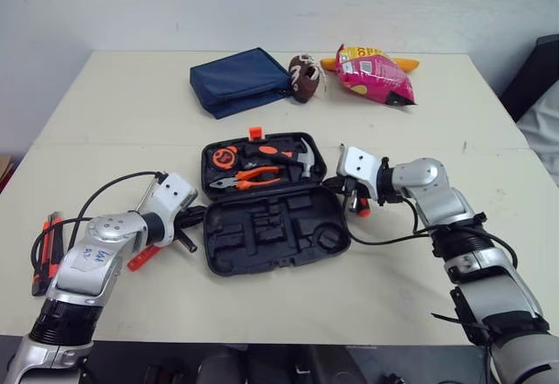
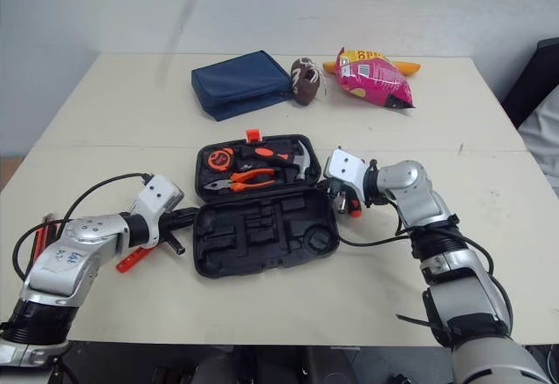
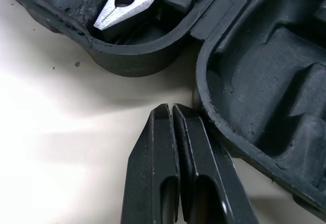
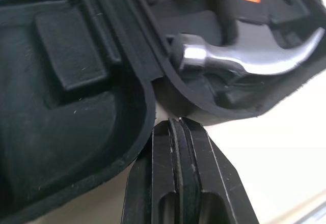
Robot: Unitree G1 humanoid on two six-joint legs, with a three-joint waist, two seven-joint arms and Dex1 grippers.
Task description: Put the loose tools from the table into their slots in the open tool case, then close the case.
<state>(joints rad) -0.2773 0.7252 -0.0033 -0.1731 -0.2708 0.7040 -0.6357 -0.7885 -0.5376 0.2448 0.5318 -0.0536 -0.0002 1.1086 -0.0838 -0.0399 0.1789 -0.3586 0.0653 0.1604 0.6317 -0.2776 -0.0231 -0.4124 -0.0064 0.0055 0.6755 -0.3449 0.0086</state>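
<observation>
Case sits between left hand and right hand.

Matt black plastic tool case, polished metal hammer head

Head views look bright and evenly lit to me; light soft, from above. Faint, short shadows on pale table beside tool case. Small glossy highlights on chip bag. Left wrist view: tabletop washed near white, soft dark shadow under case rim, pliers gleaming. Right wrist view: hard glint on hammer head. Case interior near-black; I still read moulded detail.
</observation>
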